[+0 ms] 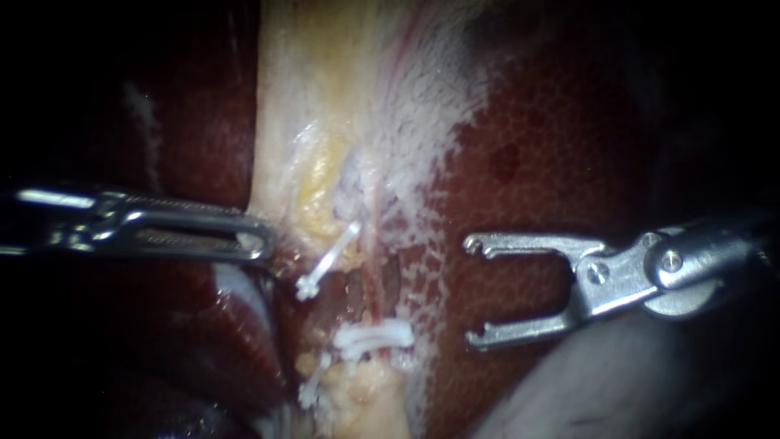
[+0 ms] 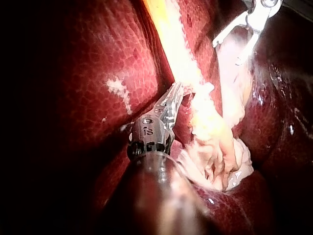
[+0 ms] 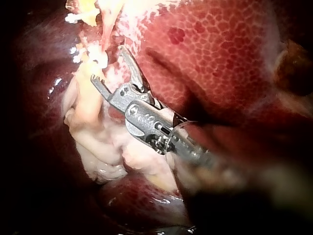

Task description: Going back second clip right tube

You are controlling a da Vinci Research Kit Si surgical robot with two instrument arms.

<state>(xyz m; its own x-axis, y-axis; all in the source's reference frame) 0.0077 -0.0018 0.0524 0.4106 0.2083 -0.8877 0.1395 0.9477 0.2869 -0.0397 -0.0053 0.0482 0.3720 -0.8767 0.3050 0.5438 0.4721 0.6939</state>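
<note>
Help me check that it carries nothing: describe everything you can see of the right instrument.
The right instrument is shiny grey metal: a shaft entering from the right, a jointed wrist with round pins, and two long slim jaws with small notched tips. The jaws stand wide open, pointing left, with nothing between them. It lies over the dark red liver, apart from the nearest white clip, which sits to its left. Whether its underside touches the liver cannot be told.
</note>
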